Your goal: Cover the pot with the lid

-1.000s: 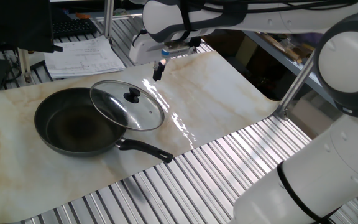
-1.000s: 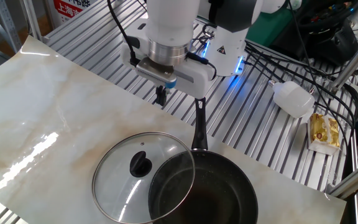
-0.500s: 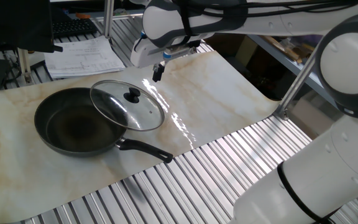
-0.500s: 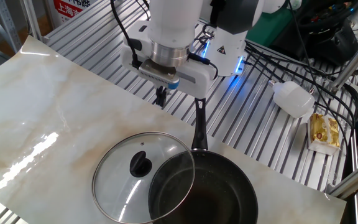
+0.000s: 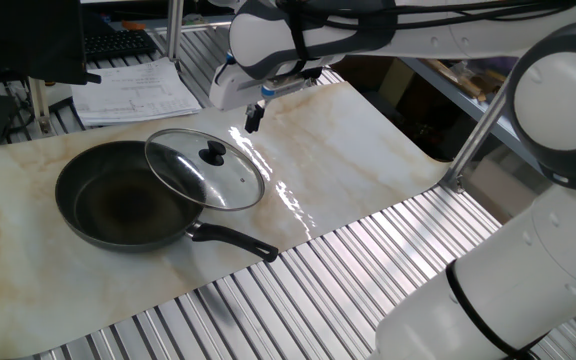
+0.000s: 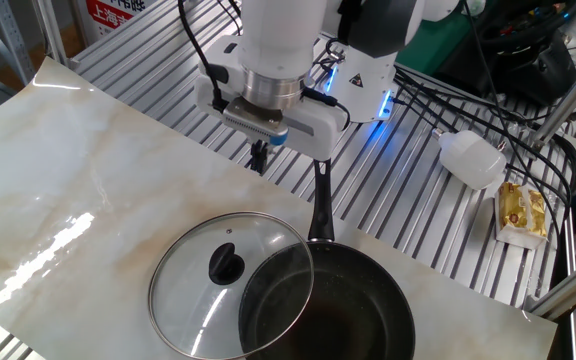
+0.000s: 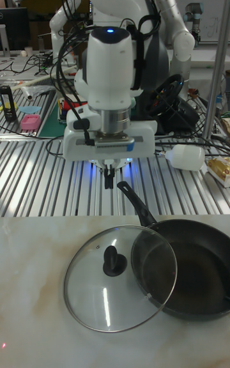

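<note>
The lid [image 7: 120, 277] is leaning half on the pan [image 7: 185, 275], at its nine o'clock side, not covering it. The gripper [image 7: 110, 181] is hanging above, fingers nearly together, gripping nothing.

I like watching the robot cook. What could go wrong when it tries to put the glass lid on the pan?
The lid is leaning, one edge resting on the rim of the pot. If bumped, it might slide or clatter off.

The black knob is small, and the gripper is still up high and off to the side. A slightly off grab could slip.

The pot handle points toward the arm, so a low move might knock it.
</note>
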Motion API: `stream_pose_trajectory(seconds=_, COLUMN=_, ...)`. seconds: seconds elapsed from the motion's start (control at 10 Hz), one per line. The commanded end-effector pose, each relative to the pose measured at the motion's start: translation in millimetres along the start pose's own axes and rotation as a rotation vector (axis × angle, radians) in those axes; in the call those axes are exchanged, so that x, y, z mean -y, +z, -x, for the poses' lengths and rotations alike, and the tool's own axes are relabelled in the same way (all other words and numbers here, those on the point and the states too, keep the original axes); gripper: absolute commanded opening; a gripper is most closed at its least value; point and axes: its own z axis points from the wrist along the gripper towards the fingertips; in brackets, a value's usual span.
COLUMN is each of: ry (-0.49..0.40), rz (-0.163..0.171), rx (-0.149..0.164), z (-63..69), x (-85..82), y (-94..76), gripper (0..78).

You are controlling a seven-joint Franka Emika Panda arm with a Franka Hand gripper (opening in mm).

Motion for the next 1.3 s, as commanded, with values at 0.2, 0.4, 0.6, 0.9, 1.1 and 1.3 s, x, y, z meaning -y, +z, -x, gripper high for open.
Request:
stream_pose_trajectory(seconds=0.2, ry=0.000, rz=0.002, rx=0.004, z=7.2, x=3.8, y=1.4, gripper=0.0)
stream_pose_trajectory(seconds=0.4, ry=-0.001, rz=0.003, rx=0.006, z=9.4, x=4.9, y=4.5, gripper=0.0)
stream_pose_trajectory(seconds=0.6, ry=-0.002, rz=0.003, rx=0.008, z=10.8, x=5.7, y=6.6, gripper=0.0)
stream_pose_trajectory(seconds=0.9, ry=-0.009, rz=0.003, rx=0.009, z=11.6, x=6.1, y=6.4, gripper=0.0)
stream_pose_trajectory(seconds=1.1, ry=-0.009, rz=0.002, rx=0.009, z=11.3, x=6.0, y=7.7, gripper=0.0)
stream_pose_trajectory(seconds=1.3, ry=-0.005, rz=0.003, rx=0.010, z=10.7, x=5.5, y=13.7, gripper=0.0)
